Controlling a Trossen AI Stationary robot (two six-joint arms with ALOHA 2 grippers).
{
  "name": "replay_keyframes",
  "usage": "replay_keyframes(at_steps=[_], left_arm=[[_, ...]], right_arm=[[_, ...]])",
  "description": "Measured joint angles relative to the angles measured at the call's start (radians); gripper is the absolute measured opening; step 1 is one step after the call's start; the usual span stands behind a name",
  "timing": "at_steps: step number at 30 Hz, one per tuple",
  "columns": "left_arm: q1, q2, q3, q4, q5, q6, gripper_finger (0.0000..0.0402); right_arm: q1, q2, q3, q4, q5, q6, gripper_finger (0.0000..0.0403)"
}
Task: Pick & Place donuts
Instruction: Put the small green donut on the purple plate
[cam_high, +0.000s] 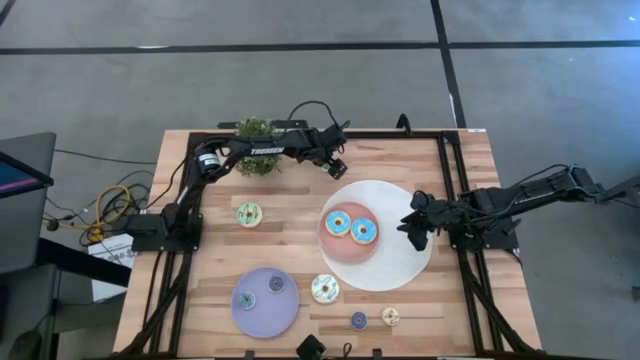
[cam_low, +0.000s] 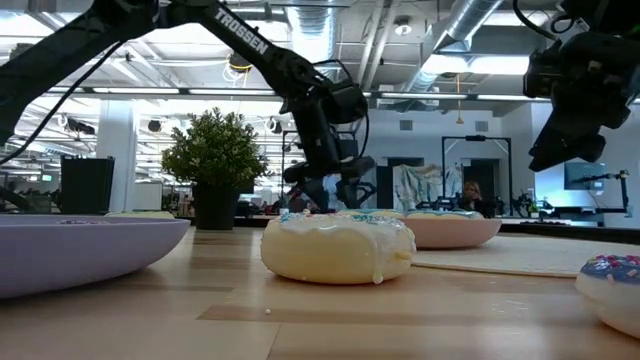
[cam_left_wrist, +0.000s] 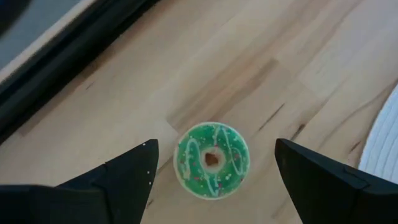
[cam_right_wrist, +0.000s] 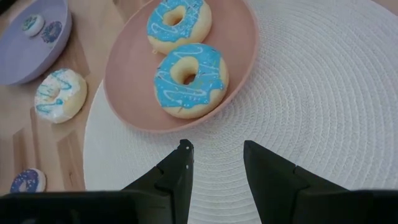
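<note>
Left claw (cam_left_wrist: 211, 171) hovering released, fingers wide, straddling small green donut (cam_left_wrist: 212, 160) lying on worktop (cam_high: 290, 195) near white mat (cam_high: 400, 262); right claw (cam_right_wrist: 214, 163) waiting part-open, gripping nothing, over mat beside pink plate (cam_right_wrist: 124, 81) carrying two blue donuts (cam_right_wrist: 190, 79).

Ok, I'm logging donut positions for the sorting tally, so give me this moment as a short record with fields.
pink round plate: holds two tan donuts with blue icing; sits on white woven round mat
lavender round plate: holds two tiny donuts, teal and purple
loose on wooden table: pale-green donut, teal-striped donut, tiny purple donut, tiny tan donut
left gripper: open, above small green-iced donut
right gripper: over the mat, holding nothing
</note>
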Motion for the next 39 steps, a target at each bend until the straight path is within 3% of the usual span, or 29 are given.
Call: replay_keyframes(at_steps=[14, 31, 39], left_arm=[[0.022, -0.001, 0.001, -0.045, 0.025, 0.039, 0.0316], [0.043, -0.001, 0.001, -0.104, 0.193, 0.250, 0.0315], [0.038, -0.030, 0.000, -0.124, 0.202, 0.191, 0.0260]], right_arm=[[0.000, 0.000, 0.000, 0.000, 0.000, 0.017, 0.0131], [0.000, 0.000, 0.000, 0.011, -0.001, 0.018, 0.0131], [0.000, 0.000, 0.000, 0.063, -0.002, 0.018, 0.0131]])
